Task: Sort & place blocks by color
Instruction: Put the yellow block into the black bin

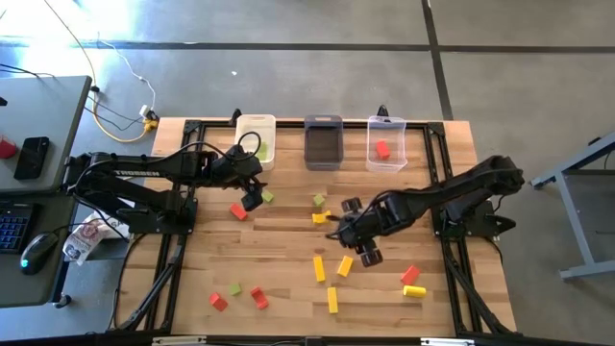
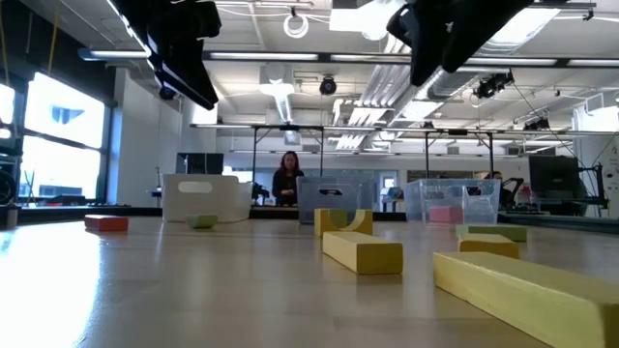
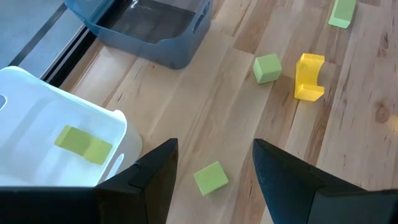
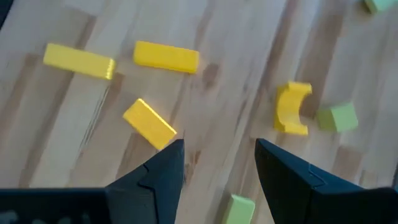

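Looks like a pick-up step on the right side. The left gripper (image 3: 211,171) hangs over the table (image 3: 205,106) with fingers spread and nothing in them; a green cube (image 3: 210,178) lies right between them, but the gripper is staying where it is for now. Farther off is the white bin (image 3: 37,134) with a green block (image 3: 83,144) already in it. The right gripper (image 4: 217,168) is spread and empty too, a yellow bar (image 4: 149,124) just beside one finger, a yellow arch block (image 4: 291,109) beyond
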{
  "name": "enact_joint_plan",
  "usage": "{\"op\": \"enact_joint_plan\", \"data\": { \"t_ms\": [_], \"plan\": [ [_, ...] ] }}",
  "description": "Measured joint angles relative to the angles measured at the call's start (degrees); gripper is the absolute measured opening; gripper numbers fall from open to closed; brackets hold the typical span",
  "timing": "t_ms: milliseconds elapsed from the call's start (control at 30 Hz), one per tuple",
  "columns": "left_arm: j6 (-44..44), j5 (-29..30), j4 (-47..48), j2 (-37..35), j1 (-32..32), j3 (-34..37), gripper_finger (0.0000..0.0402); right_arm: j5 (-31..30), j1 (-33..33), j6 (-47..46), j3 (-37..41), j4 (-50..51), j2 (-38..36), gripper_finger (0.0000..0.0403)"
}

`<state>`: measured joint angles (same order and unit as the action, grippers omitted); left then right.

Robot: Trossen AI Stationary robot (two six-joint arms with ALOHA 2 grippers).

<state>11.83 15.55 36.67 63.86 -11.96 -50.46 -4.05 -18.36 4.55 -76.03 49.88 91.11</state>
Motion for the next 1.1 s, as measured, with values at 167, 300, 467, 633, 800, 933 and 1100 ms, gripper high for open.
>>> {"op": "enact_joint_plan", "data": {
  "t_ms": [167,300,467,633,800,933,1100],
  "plan": [
    [0.01,0.0,-0.01,0.0,0.0,0.02,0.0195,0.11,-1.9,7.29,0.0,-0.53,1.98,0.0183],
    [0.01,0.0,-0.07,0.0,-0.01,0.02,0.0195,0.54,-3.33,10.01,0.0,-0.86,4.3,0.0183],
    [0.01,0.0,-0.02,0.0,-0.01,0.02,0.0195,0.64,-5.06,11.63,0.0,-1.33,7.59,0.0183],
    [0.01,0.0,-0.04,0.0,-0.01,0.02,0.0195,0.44,-6.21,12.47,0.0,-2.38,10.96,0.0183],
    [0.02,-0.42,-0.01,0.0,-0.01,0.02,0.0195,0.46,-6.64,12.59,0.0,-4.15,14.2,0.0183],
    [0.02,-0.57,0.0,0.0,-0.01,0.02,0.0195,0.68,-6.93,14.85,0.0,-4.43,16.34,0.0183],
    [0.01,-0.55,-0.01,0.0,-0.01,0.02,0.0195,1.18,-7.16,15.36,0.0,-4.64,18.75,0.0183]
  ]
}}
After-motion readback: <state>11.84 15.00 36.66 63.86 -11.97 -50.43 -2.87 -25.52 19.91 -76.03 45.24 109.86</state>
